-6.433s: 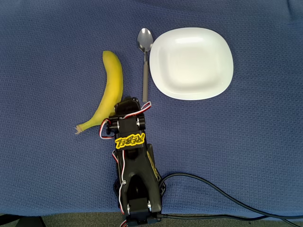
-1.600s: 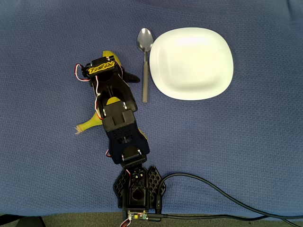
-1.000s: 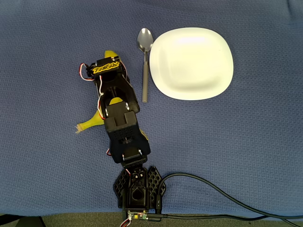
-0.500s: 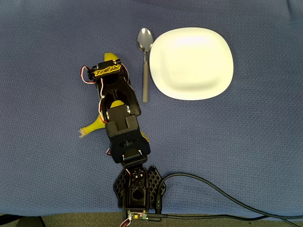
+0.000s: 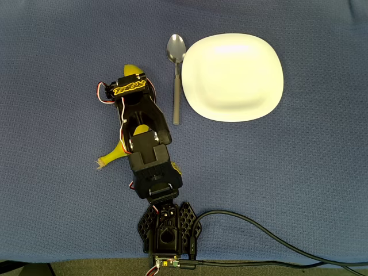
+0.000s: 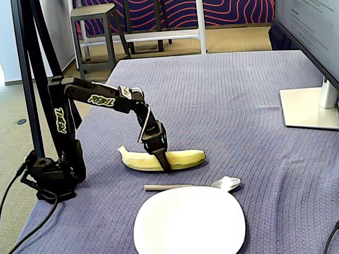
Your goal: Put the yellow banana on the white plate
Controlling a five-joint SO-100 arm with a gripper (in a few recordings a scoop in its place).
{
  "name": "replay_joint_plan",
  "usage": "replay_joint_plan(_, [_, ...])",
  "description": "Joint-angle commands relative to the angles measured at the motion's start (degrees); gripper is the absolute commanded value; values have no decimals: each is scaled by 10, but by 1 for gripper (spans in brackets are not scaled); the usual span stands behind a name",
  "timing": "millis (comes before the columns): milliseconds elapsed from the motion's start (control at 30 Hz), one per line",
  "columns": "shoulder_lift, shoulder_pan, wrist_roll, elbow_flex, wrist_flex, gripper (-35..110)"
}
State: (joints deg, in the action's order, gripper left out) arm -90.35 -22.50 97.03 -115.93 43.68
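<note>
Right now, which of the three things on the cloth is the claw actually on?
The banana. The claw is down over its middle, while the spoon and the plate lie apart from it, untouched.

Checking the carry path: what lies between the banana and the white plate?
A grey metal spoon lies on the blue cloth between the yellow banana and the white plate, lengthwise along the plate's edge, as both the overhead and fixed views show.

A blue-grey woven cloth (image 6: 238, 95) covered the table. Behind it sat a grey metal stool (image 6: 95, 26) on tan floor, wavy red-striped panel beyond.
</note>
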Motion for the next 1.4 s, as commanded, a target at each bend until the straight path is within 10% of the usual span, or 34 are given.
replay_joint_plan(0, [-66,-3,-4,7,-6,4])
replay_joint_plan(1367, [-138,51,-71,242,351,2])
